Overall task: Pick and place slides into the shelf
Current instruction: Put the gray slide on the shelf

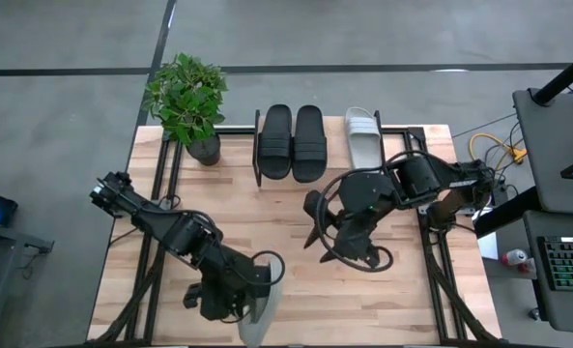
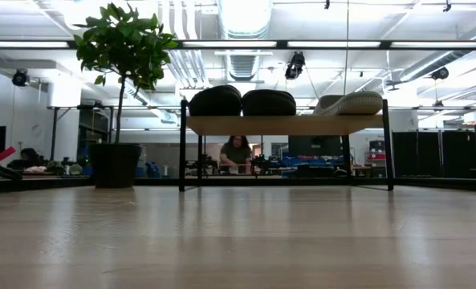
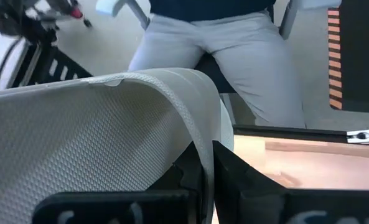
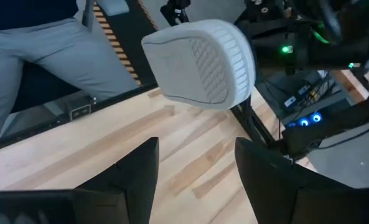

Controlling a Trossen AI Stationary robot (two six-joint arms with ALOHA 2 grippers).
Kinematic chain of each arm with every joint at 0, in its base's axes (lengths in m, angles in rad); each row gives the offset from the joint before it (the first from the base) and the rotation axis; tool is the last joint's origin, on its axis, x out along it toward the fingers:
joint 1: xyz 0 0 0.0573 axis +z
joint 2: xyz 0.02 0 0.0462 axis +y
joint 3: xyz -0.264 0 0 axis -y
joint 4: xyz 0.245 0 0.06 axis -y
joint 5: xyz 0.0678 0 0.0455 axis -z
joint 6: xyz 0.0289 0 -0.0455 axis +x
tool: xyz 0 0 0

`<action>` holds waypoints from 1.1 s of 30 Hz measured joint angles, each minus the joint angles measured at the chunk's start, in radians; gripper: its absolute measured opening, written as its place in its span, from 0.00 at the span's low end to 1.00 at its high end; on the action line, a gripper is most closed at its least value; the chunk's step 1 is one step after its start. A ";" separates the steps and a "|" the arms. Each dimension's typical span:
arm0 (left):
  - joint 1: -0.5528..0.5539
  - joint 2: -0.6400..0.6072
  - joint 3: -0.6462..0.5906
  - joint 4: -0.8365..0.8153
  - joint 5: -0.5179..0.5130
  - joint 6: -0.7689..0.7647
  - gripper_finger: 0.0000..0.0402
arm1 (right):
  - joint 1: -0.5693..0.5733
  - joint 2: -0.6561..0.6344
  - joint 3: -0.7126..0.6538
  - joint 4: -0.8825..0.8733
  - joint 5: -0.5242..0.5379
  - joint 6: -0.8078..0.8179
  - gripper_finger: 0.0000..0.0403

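My left jaws clamp the last pale slide at the table's near edge.

My left gripper pinches the pale slide by its strap; my right gripper hangs parted and empty over mid-table. On the shelf at the far edge sit two black slides and one pale slide, beside a potted plant.

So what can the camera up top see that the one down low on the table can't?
Only the top camera shows both arms: the left claw shut on the last pale slide near the table's front edge, and the right claw open, holding nothing. Only the low camera shows a person in the room behind the shelf. Both show the shelf carrying two black slides and one pale slide, plus the plant.
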 joint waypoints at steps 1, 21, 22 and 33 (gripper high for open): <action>0.000 0.000 0.000 0.008 0.008 0.007 0.00 | 0.001 0.000 -0.009 0.016 0.000 -0.005 0.50; 0.055 0.059 0.000 0.067 0.115 0.092 0.00 | 0.010 0.066 -0.035 0.113 0.023 -0.042 0.50; 0.055 0.058 0.000 0.067 0.128 0.099 0.00 | 0.010 0.068 -0.035 0.116 0.023 -0.042 0.50; 0.059 0.060 0.002 0.073 0.149 0.127 0.00 | 0.010 0.068 -0.035 0.167 -0.018 -0.071 0.50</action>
